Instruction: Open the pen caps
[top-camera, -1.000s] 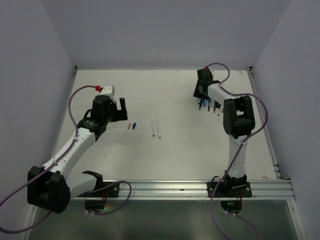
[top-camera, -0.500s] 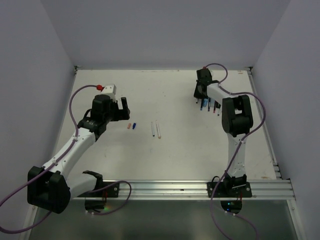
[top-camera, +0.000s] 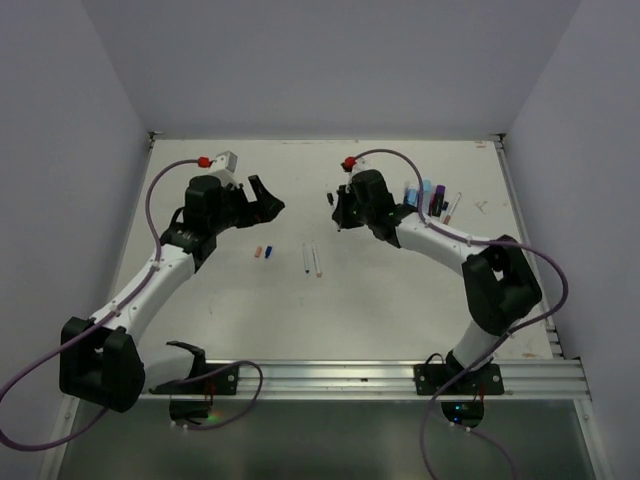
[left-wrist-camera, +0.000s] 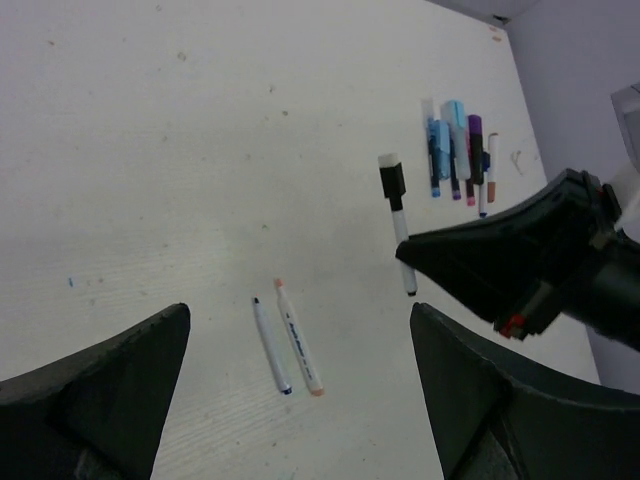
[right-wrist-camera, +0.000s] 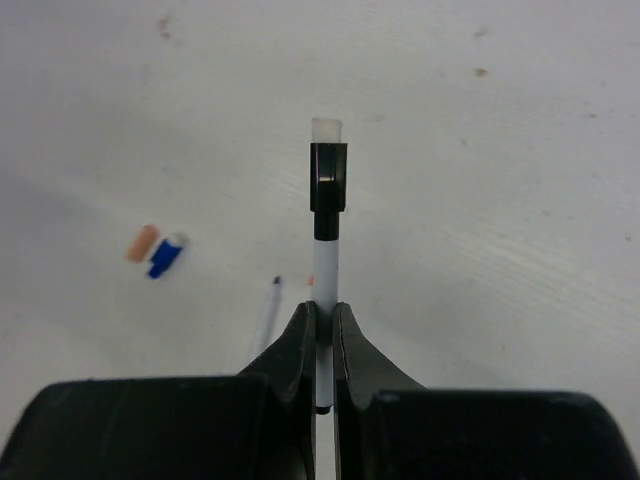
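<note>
The right gripper (right-wrist-camera: 322, 312) was clamped on the barrel of a thin white-bodied marker (right-wrist-camera: 324, 262), held above the white table (top-camera: 380, 290). This left its stubby black plastic cap (right-wrist-camera: 328, 178) jutting clear toward the left gripper (top-camera: 265, 198), whose jaws stood wide apart (ready, I judged, to pull it off).

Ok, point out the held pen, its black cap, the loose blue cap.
held pen (right-wrist-camera: 325, 272), right wrist view, barrel.
black cap (right-wrist-camera: 328, 178), right wrist view, middle.
loose blue cap (right-wrist-camera: 162, 259), right wrist view, blue end.
</note>
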